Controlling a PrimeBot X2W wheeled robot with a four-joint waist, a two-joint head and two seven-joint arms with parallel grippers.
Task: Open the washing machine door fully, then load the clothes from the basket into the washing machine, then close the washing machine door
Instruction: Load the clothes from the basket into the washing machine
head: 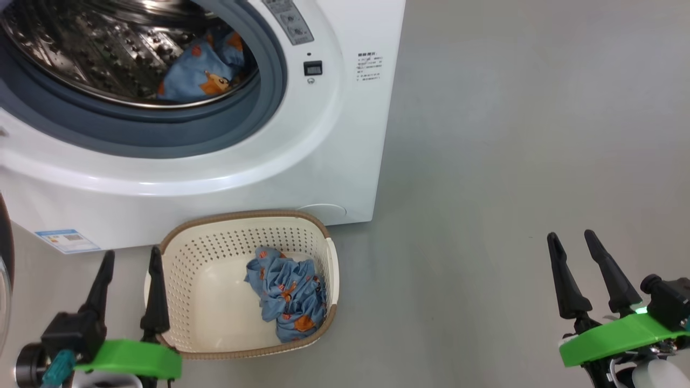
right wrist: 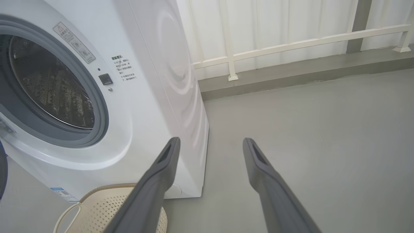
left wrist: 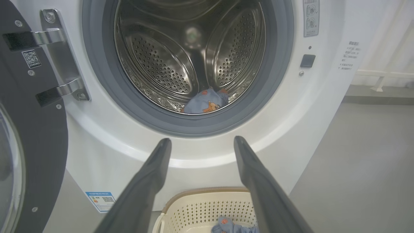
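Hovering, jaws wide open and empty, left gripper (head: 133,252) is sitting just left of the basket (head: 242,215), right gripper (head: 570,234) well right, one garment (head: 291,293) lying in the basket, second garment (head: 207,70) inside the washing machine (head: 323,134), door (left wrist: 35,136) standing open.

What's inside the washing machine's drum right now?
One light blue garment printed with orange figures lies at the bottom of the steel drum, near the grey seal. Whatever lies beneath its folds is covered.
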